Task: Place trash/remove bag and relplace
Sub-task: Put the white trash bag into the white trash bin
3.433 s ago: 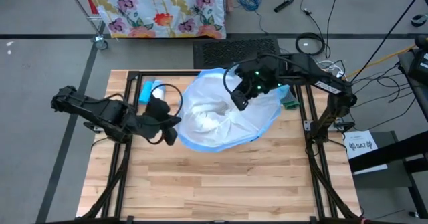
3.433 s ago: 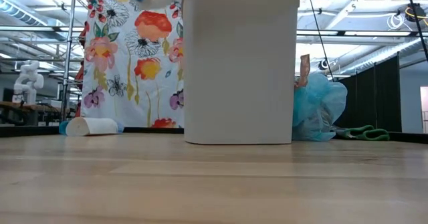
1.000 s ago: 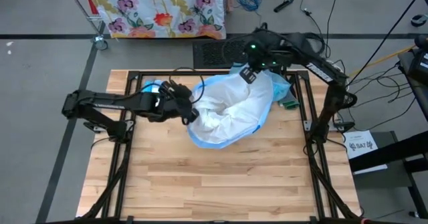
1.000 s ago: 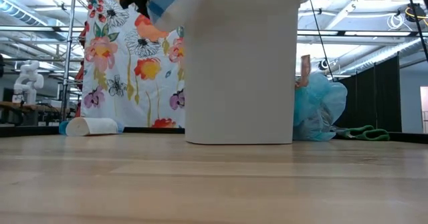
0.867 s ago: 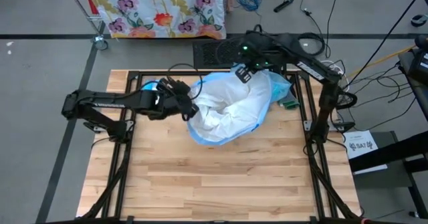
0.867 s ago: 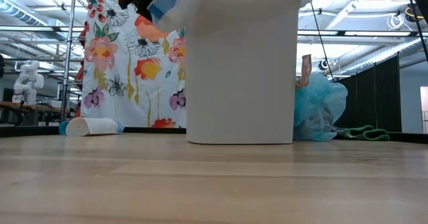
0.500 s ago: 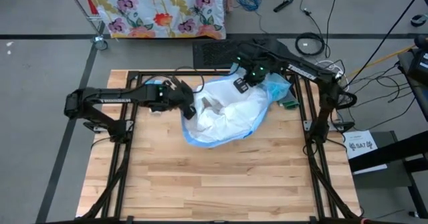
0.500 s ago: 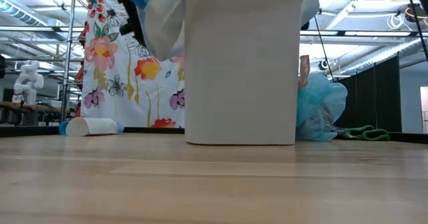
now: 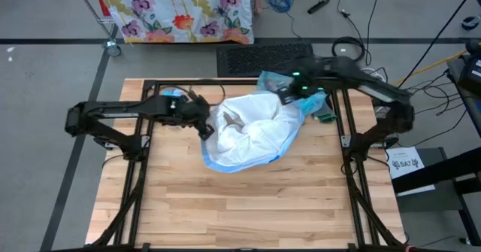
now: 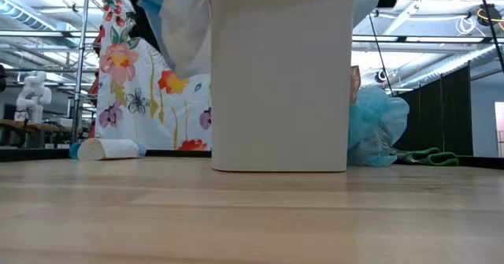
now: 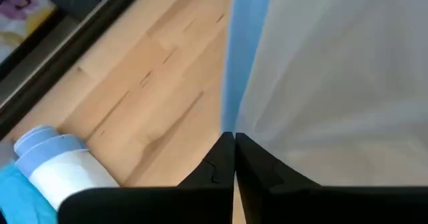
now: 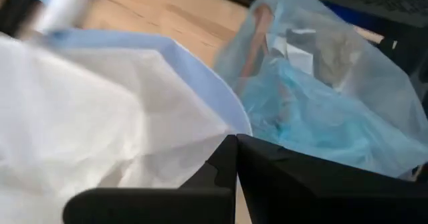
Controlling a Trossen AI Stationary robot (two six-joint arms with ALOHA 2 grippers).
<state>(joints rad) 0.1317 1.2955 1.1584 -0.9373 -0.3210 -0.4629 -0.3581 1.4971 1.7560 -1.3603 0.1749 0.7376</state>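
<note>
Between your two tools stands the white bin (image 10: 279, 83), on the table (image 9: 248, 207), and the white bag (image 9: 252, 135) is draped over its mouth and spilling down its near side. This replacement liner is thin, soft and slippery: it weighs almost nothing, billows and slides off the rim when you let the tension drop, so keep both grips on the blue hem (image 11: 241, 57), where the doubled film gives the most to bite on.

Your left tool (image 11: 234, 144) is pinched together on that hem at the bin's left side, fingertips closed tight with the film running out ahead of them. Your right tool (image 12: 235, 144) is likewise closed on the white bag's edge at the far right of the rim.

Just beyond the right tool sits the old light-blue bag (image 12: 314, 110), bunched on the table with trash (image 12: 331, 50) showing through it (already out of the bin, I judge). Beside the left tool lies a roll of blue-hemmed white bags (image 11: 60, 167), the liners for the job.
</note>
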